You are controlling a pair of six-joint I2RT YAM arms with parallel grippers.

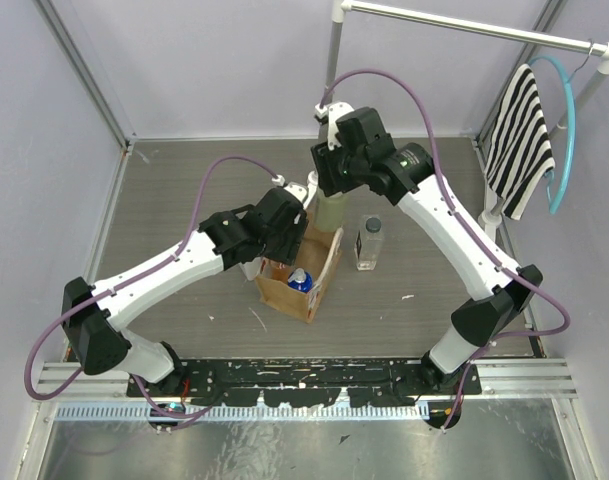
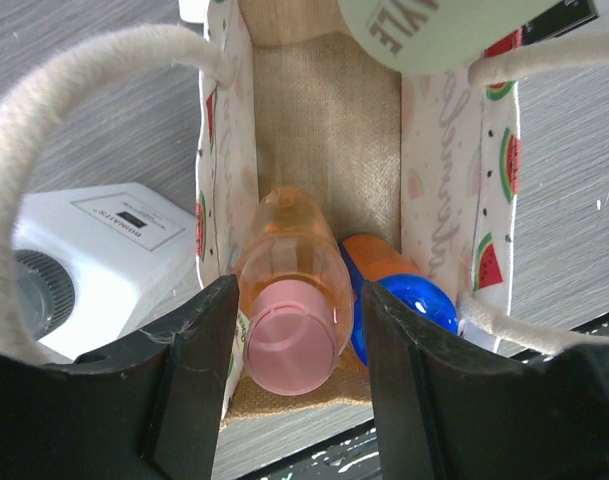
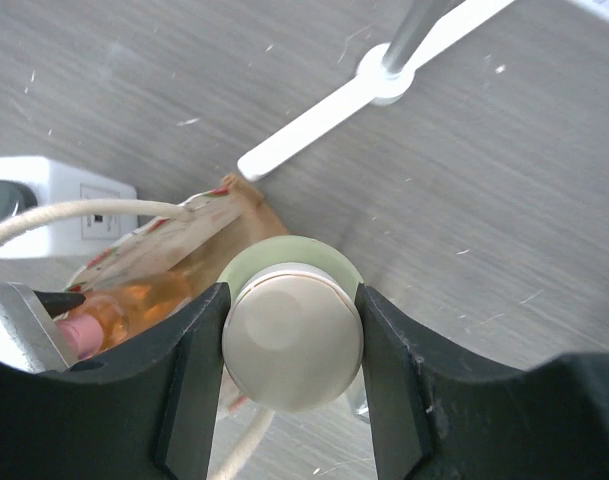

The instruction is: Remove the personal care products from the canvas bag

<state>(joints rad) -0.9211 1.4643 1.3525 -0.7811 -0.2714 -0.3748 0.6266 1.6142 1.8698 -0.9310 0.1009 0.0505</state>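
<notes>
Right gripper (image 3: 291,305) is clamped on the beige cap (image 3: 292,338) of the cream bottle (image 1: 331,212), hanging it over the far end of the canvas bag (image 1: 289,296); the bottle's side shows letters that look like "YLE". Left gripper (image 2: 299,300) is about half open inside the bag, straddling the pink-capped peach bottle (image 2: 287,265) with the blue-capped bottle (image 2: 409,312) right beside it. The white squarish bottle (image 2: 104,250) sits outside against the bag, its label too tiny to read.

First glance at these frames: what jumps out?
The right hand holds the cream bottle by its cap, raised over the bag's far end. The left hand hangs open over the peach bottle inside, beside a blue-capped one. A white bottle and a clear bottle sit outside.
</notes>
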